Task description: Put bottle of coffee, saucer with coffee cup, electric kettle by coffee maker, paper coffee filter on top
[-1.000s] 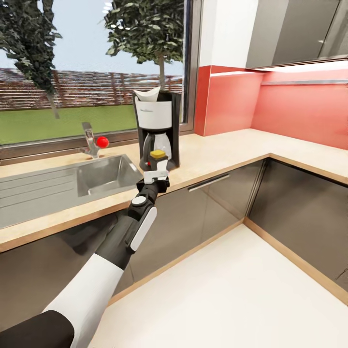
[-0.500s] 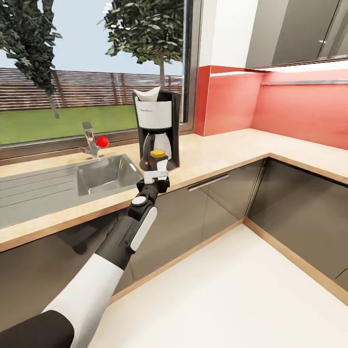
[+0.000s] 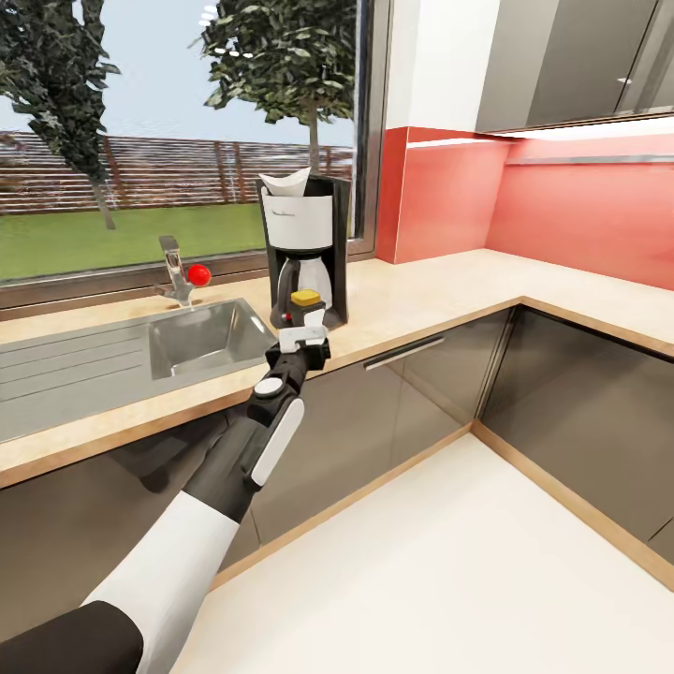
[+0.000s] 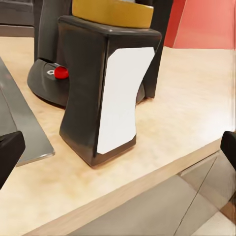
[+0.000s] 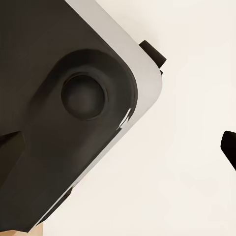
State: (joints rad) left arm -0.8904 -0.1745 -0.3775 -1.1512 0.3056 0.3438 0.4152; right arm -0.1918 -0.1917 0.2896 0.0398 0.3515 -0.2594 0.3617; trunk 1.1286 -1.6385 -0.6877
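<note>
Left end effector close to bottle; bottle of coffee near countertop edge.

Kitchen corner: large window onto lawn, trees and fence; red splashback lit by an under-cabinet strip below grey wall cabinets; steel sink with red-knobbed tap; glossy grey base cabinets; pale floor with wood plinth.

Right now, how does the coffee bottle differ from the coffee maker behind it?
The bottle is far shorter than the coffee maker. The bottle has a yellow cap; the coffee maker carries a white paper filter on top. The bottle is near the counter edge, the coffee maker farther back. Both are black and white, upright on the countertop.
</note>
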